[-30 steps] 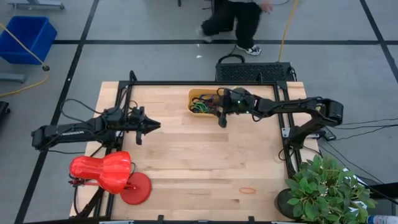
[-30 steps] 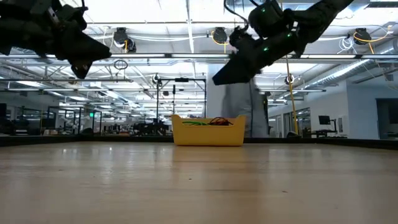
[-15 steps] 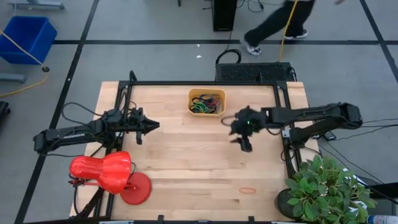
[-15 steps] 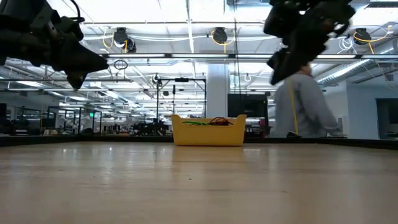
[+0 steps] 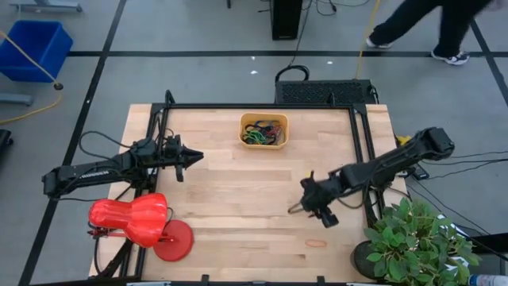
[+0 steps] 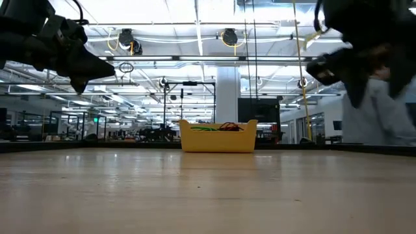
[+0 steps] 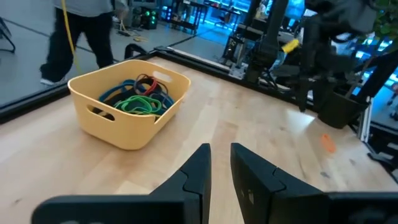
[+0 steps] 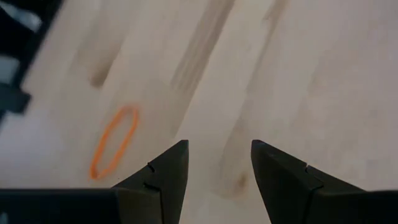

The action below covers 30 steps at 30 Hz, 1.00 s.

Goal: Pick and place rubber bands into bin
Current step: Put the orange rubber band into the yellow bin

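Note:
The orange-yellow bin (image 5: 264, 130) stands at the table's far middle with several rubber bands inside; it also shows in the left wrist view (image 7: 130, 102) and the low view (image 6: 218, 136). One orange rubber band (image 5: 317, 243) lies flat near the table's near right edge and shows in the right wrist view (image 8: 114, 141). My right gripper (image 5: 295, 208) is open and empty above the table, a little to the far left of that band. My left gripper (image 5: 198, 157) hovers over the table's left half, its fingers nearly closed with a narrow gap (image 7: 221, 163), holding nothing.
A red desk lamp (image 5: 131, 221) stands at the near left corner. A potted plant (image 5: 417, 238) stands off the near right corner. A person walks (image 5: 429, 24) beyond the table's far side. A blue crate (image 5: 32, 48) sits on the floor at far left.
My right gripper has swung from over the bin toward the table's near right, down toward the orange band. The left arm has sunk slightly. The person behind the table has walked to the right.

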Each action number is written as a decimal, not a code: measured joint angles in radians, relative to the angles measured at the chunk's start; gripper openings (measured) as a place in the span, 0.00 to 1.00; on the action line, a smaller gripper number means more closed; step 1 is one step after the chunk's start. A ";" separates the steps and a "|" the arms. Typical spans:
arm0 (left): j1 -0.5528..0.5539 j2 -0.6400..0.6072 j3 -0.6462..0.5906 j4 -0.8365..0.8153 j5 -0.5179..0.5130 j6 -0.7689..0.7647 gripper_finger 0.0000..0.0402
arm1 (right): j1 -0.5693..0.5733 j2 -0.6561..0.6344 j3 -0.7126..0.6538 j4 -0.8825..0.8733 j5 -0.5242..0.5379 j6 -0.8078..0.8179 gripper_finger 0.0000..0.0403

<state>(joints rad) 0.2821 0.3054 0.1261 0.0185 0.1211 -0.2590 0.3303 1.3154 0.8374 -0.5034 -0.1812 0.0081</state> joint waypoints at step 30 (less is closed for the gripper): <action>0.000 0.003 0.000 -0.081 -0.101 0.038 0.17 | 0.267 0.219 -0.244 0.573 0.003 0.026 0.43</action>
<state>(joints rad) 0.2821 0.3084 0.1261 -0.0627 0.0205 -0.2207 0.5976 1.5341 0.5929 0.0696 -0.1780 0.0341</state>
